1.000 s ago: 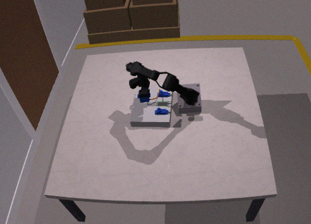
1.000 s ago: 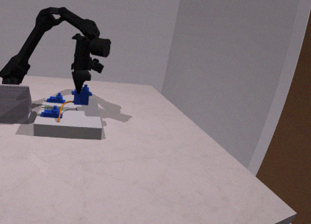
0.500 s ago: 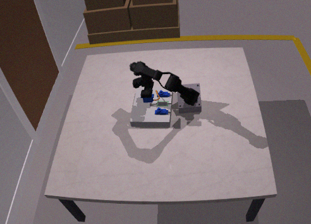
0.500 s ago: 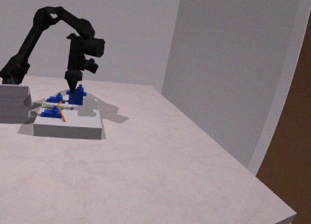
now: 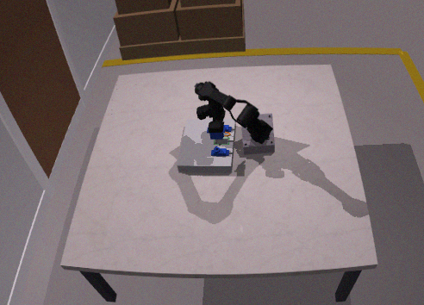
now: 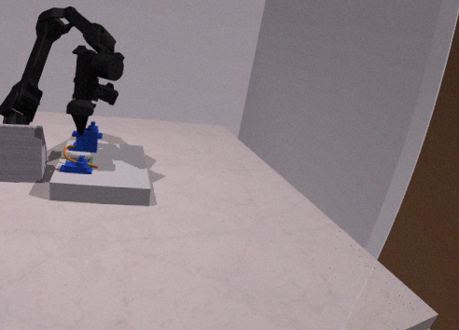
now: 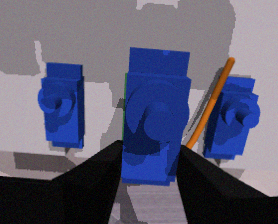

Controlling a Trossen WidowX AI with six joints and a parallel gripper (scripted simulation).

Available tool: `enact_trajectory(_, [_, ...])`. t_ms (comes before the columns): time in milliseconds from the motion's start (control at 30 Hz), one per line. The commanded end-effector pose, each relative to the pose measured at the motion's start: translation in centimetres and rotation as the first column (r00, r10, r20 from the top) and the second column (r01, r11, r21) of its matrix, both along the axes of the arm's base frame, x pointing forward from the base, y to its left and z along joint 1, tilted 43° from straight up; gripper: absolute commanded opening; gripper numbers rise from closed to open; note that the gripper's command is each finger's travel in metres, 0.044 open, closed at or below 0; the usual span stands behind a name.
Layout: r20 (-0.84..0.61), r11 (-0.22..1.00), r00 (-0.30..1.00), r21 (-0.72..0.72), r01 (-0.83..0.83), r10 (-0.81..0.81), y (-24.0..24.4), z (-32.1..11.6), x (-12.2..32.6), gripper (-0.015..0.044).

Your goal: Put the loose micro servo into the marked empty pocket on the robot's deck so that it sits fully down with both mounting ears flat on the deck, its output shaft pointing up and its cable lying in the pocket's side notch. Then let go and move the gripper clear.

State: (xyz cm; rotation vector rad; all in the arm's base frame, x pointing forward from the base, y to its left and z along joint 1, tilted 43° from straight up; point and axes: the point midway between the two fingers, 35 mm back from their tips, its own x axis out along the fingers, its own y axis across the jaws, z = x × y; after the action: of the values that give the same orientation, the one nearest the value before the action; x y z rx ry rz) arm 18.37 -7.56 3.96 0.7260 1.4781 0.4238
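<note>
The gripper [image 5: 216, 131] [image 6: 81, 133] [image 7: 151, 150] points down, shut on the loose blue micro servo [image 5: 216, 135] [image 6: 88, 142] [image 7: 156, 95]. The servo is upright, shaft up, and held above the deck [image 5: 204, 169] [image 6: 100, 194], between two seated blue servos. These are one servo [image 5: 221, 152] [image 7: 64, 110] and another servo [image 5: 227, 128] [image 6: 78, 167] [image 7: 232, 122]. The green-outlined pocket [image 5: 221, 141] shows partly below the held servo; in the wrist view the servo hides most of it. The orange cable [image 6: 66, 151] [image 7: 215, 97] loops out beside the held servo and reaches over the second seated servo.
The arm's grey base block [image 5: 258, 148] [image 6: 20, 154] stands close beside the deck. Both rest on the pale table [image 5: 172, 241] [image 6: 224, 233]. Stacked cardboard boxes [image 5: 208, 21] stand on the floor beyond the table. A wall rises past the table's other side.
</note>
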Motion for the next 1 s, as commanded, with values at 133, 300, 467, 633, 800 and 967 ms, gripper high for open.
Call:
enact_trajectory(133, [-0.001, 1.0, 1.0, -0.005, -0.001, 0.001, 0.3, 0.1, -1.9, 0.0])
enact_trajectory(300, [-0.001, 1.0, 1.0, -0.005, -0.001, 0.001, 0.7, -0.4, -1.8, 0.0])
enact_trajectory(467, [0.0, 1.0, 1.0, -0.004, -0.001, 0.001, 1.2, -1.0, -1.7, 0.0])
enact_trajectory(633, [0.0, 1.0, 1.0, -0.004, -0.001, 0.001, 1.6, -1.4, -1.7, 0.0])
enact_trajectory(800, [0.0, 1.0, 1.0, -0.004, -0.001, 0.001, 1.6, -1.4, -1.7, 0.0])
enact_trajectory(967, [0.0, 1.0, 1.0, -0.004, -0.001, 0.001, 1.6, -1.3, -1.5, 0.0])
